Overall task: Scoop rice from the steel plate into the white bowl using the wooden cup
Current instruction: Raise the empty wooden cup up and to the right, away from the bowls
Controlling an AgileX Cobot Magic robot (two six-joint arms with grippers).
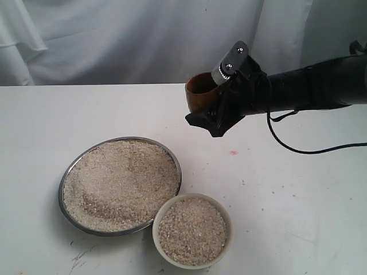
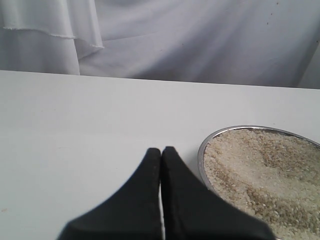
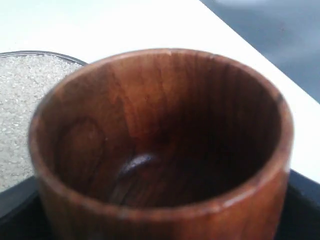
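Note:
The steel plate (image 1: 65, 182) lies at the front left, heaped with rice (image 1: 120, 183). Touching its right front side stands the white bowl (image 1: 163, 213), filled with more rice (image 1: 192, 230). My right gripper (image 1: 213, 103) is shut on the wooden cup (image 1: 200, 91) and holds it in the air behind the plate and bowl. The cup (image 3: 160, 145) fills the right wrist view, and its dark inside has no rice. The plate's rim (image 3: 30, 53) shows behind it. My left gripper (image 2: 161, 150) is shut and holds nothing, high over the table beside the plate (image 2: 202, 150).
A white cloth (image 1: 143, 40) hangs behind the white table (image 1: 298, 200). A black cable (image 1: 287, 143) trails from the right arm over the table. A small pink mark (image 1: 233, 152) sits right of the plate.

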